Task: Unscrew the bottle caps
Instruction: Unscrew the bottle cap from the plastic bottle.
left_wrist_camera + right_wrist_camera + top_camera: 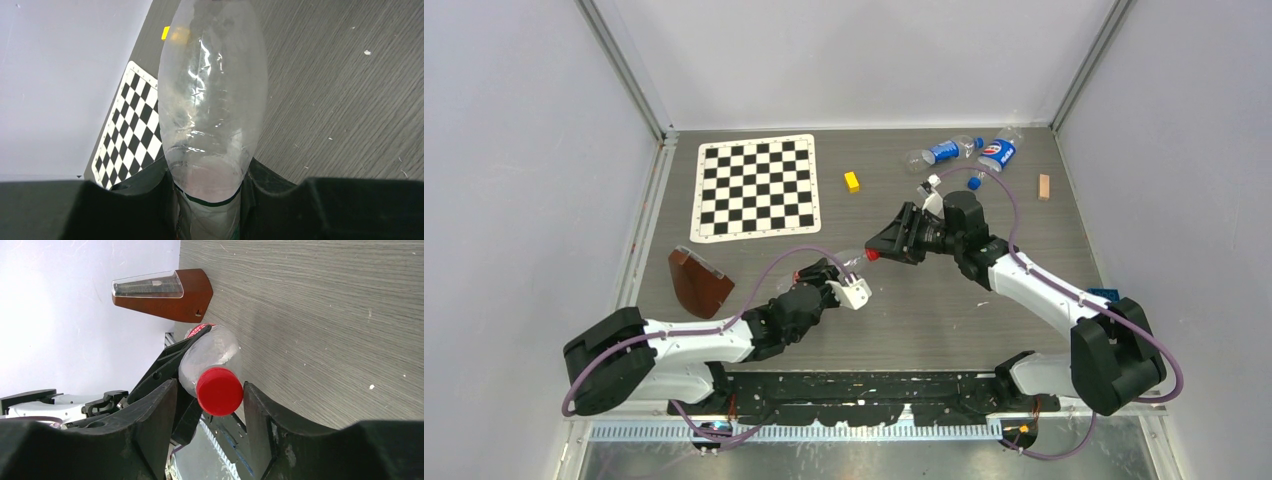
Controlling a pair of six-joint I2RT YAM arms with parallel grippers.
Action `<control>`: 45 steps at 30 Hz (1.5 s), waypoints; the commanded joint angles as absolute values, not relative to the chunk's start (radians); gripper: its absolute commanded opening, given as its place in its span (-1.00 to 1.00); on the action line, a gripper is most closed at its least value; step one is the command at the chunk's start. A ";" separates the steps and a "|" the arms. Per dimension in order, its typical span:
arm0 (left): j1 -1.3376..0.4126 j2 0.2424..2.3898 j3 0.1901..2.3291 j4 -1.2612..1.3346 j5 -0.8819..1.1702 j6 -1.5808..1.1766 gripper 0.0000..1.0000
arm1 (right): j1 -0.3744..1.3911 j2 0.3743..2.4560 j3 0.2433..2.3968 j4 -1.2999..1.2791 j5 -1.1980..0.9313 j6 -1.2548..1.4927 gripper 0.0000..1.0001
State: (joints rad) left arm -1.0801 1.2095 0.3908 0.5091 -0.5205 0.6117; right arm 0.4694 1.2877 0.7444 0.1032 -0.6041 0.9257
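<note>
Left gripper (209,190) pinched the clear bottle (212,100) above the table (984,320), midway between its near and far edges, while right gripper (210,388) stood parted around the red cap (219,391).

Objects counted
Three bottles are counted: one red-capped bottle (210,352), two blue-labelled bottles (944,151) (997,153) — one checkerboard (757,187), one yellow block (852,181).

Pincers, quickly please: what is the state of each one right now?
Left pincer: shut on the clear bottle.
Right pincer: open, jaws around the red cap, a gap beside it.
</note>
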 commanded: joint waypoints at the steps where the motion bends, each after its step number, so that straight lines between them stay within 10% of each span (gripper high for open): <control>1: -1.086 1.206 0.430 0.574 -0.546 0.617 -0.93 | 0.470 1.282 0.788 0.120 -0.614 0.905 0.11; 19: -1.085 1.188 0.425 0.568 -0.552 0.596 -0.93 | 0.469 1.268 0.776 0.133 -0.659 0.893 0.00; 27: -1.086 1.177 0.429 0.561 -0.544 0.570 -0.93 | 0.469 1.275 0.769 0.160 -0.679 0.902 -0.35; 34: -1.086 1.184 0.430 0.555 -0.536 0.561 -0.93 | 0.470 1.265 0.761 0.178 -0.682 0.914 0.03; 45: -1.086 1.194 0.434 0.556 -0.546 0.549 -0.93 | 0.469 1.269 0.759 0.173 -0.691 0.912 0.05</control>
State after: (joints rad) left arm -1.0817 1.1954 0.3931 0.5087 -0.5339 0.5755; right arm 0.4629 1.2877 0.7444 0.1272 -0.6514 0.9047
